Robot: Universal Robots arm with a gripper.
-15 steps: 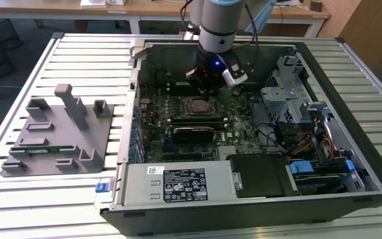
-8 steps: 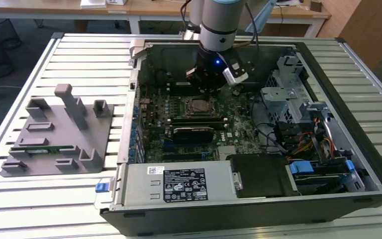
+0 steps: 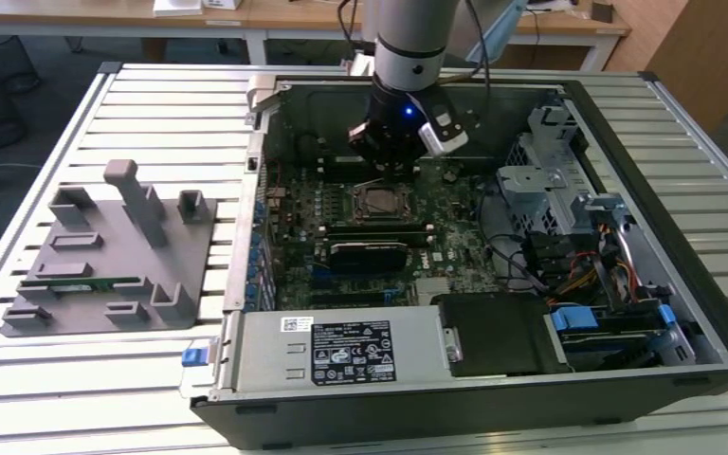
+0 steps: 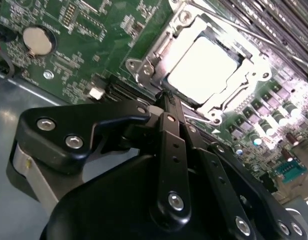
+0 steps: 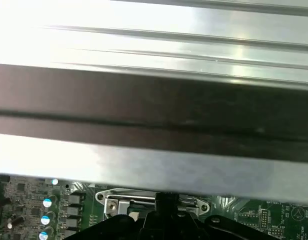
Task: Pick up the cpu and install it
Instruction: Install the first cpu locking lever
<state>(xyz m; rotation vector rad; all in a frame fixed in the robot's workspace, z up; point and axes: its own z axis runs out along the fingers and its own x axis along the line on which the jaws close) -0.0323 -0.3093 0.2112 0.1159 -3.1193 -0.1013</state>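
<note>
The arm hung over the open black computer case [image 3: 465, 417], which lay on its side on a ribbed aluminium tabletop [image 3: 149, 104]. Its black, jointed end effector [image 4: 166, 100] was just above the green motherboard [image 4: 84, 55], beside the processor socket. In the second wrist view the fingers met at a narrow point, drawn together with nothing between them. The cpu [image 4: 204, 67], a flat square with a bright silvery top, lay inside the socket's shiny metal frame [image 4: 144, 75], apart from the fingertips. A round coin cell [image 4: 38, 40] sat well off on the board. At the exterior view's left, a grey moulded fixture tray [image 3: 105, 256] with blocky posts rested on the tabletop, a thin green memory stick [image 3: 86, 282] lying in one of its slots.
</note>
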